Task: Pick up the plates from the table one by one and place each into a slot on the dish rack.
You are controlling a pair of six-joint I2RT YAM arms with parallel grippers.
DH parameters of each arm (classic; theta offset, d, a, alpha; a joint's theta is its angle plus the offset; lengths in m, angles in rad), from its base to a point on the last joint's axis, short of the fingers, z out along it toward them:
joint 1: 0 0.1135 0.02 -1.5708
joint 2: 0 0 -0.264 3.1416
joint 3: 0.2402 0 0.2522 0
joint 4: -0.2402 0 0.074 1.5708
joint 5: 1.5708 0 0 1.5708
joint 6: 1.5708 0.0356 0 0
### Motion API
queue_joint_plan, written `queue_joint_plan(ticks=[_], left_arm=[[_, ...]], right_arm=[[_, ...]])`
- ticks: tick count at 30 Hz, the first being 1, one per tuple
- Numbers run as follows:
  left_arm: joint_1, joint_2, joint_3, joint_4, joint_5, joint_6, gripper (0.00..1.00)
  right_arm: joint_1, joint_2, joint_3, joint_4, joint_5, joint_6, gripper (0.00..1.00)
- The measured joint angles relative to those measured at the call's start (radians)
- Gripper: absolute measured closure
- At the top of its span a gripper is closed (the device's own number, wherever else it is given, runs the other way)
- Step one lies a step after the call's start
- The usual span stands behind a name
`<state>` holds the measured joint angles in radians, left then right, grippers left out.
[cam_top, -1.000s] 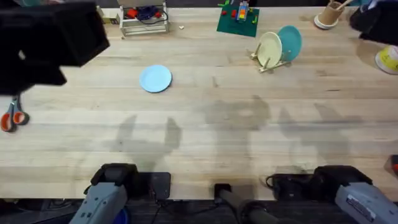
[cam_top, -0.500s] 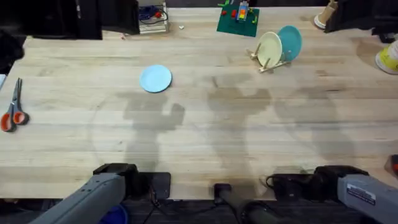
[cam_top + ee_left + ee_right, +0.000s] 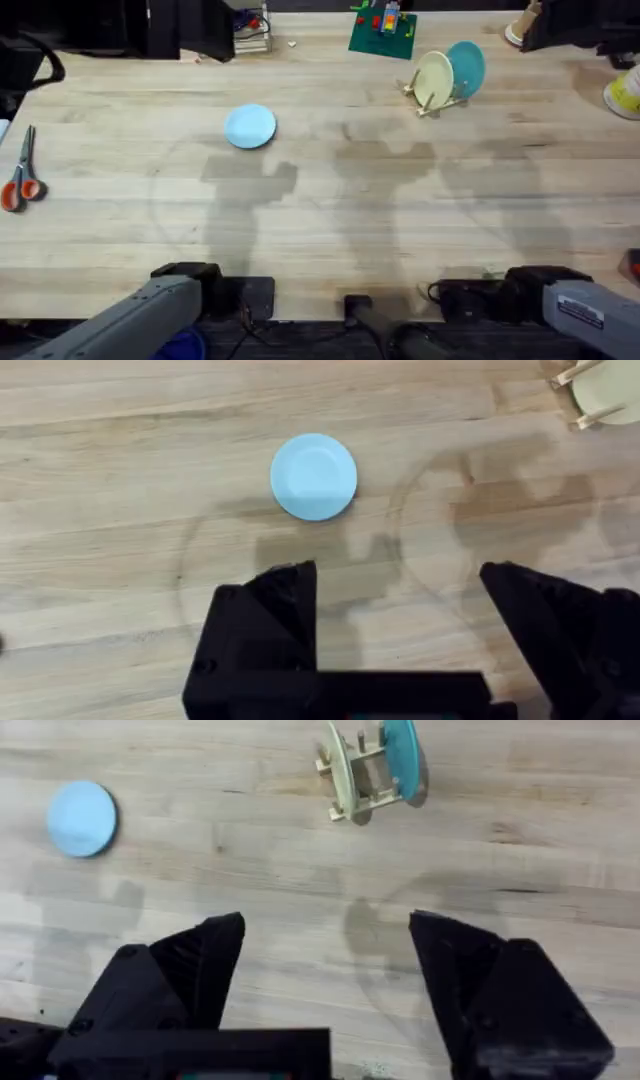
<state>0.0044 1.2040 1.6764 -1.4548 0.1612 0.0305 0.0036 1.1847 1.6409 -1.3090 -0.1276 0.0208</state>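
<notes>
The left gripper hangs wide open above the table. The blue plate lies flat, alone, left of centre; it looks light, stiff and slick, so it is probably best pinched at its rim. Further right, the rack holds cream and teal plates upright. The right gripper gapes wide, empty.

The middle of the table lies bare from the near edge up past its centre — open passage for either arm. The pale blue plate lies flat with bare wood all around it. The dish rack, holding a cream plate and a teal plate, stands toward the far right. Scissors lie at the left edge; a white wire stand and a green board line the far edge.
</notes>
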Motion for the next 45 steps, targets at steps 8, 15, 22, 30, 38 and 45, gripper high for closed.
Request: queue_joint_plan(ticks=[8,15,22,30,38,45], left_arm=[[0.0,0.011,0.0,0.0,0.001,0.0,0.736],[0.0,0.012,0.0,0.0,0.002,-0.056,0.958],[0.0,0.012,0.0,0.012,0.005,-0.085,0.958],[0.003,0.026,0.001,0.014,0.037,-0.092,0.959],[0.059,0.147,0.006,-0.005,0.242,-0.067,0.958],[0.137,0.194,0.006,0.0,0.403,0.011,0.958]], right_arm=[[0.0,0.0,0.0,0.0,0.0,0.0,0.006],[0.0,0.0,0.0,0.0,0.0,0.0,0.007],[0.0,0.0,0.0,0.0,0.0,0.0,0.007],[0.0,0.0,0.0,0.0,0.0,0.0,0.006],[0.0,0.0,0.0,0.0,0.0,-0.003,0.007],[0.0,0.0,0.0,0.0,0.0,-0.003,0.007]])
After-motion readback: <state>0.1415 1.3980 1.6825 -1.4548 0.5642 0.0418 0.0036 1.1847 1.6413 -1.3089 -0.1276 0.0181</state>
